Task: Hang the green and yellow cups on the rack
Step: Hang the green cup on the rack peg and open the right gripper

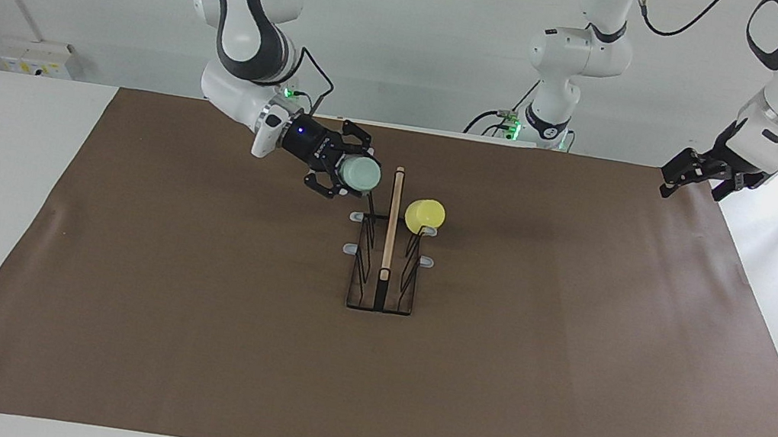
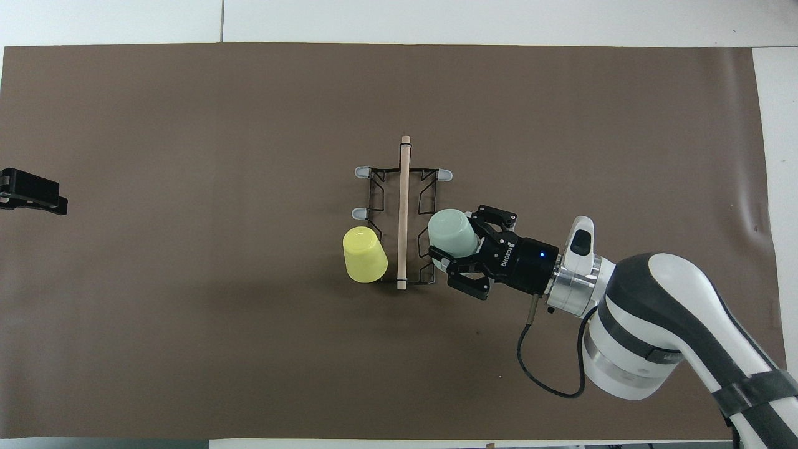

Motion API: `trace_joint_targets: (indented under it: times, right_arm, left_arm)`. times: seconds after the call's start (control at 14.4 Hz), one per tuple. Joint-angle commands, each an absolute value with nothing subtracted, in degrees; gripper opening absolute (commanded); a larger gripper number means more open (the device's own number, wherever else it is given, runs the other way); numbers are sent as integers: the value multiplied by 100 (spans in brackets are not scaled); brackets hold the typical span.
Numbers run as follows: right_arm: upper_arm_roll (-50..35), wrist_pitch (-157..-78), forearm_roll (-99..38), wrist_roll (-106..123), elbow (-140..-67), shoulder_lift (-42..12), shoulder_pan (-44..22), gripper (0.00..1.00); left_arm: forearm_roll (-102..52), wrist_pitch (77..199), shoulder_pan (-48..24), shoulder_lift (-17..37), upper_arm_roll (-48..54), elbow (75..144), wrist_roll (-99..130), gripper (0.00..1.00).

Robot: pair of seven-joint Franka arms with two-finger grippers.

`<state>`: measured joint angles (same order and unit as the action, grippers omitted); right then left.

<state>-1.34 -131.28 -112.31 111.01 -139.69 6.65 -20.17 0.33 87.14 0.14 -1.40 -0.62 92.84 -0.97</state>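
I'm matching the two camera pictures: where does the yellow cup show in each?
Facing view: yellow cup hangs on the rack, on the side toward the left arm.
Overhead view: yellow cup, same side of the rack.
Shared landmark: the rack's wooden centre bar.

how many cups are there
2. The yellow cup hangs on a prong of the rack, toward the left arm's end. The green cup is held in the right tool beside the rack.
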Motion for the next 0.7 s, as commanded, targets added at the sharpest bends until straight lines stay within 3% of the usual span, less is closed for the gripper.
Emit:
trace_joint_targets:
  times: [0.0, 0.63]
  right_arm:
    - [-158, -13042, -12072, 11722, -13931, 344, -2109, 0]
    - [-167, -13202, -12269, 12382, -14141, 203, -2320, 0]
  left_arm:
    - [-44, 8824, -18, -202, -79, 9343, -193, 100]
    - [-53, 8833, -35, -229, -62, 9404, -158, 100]
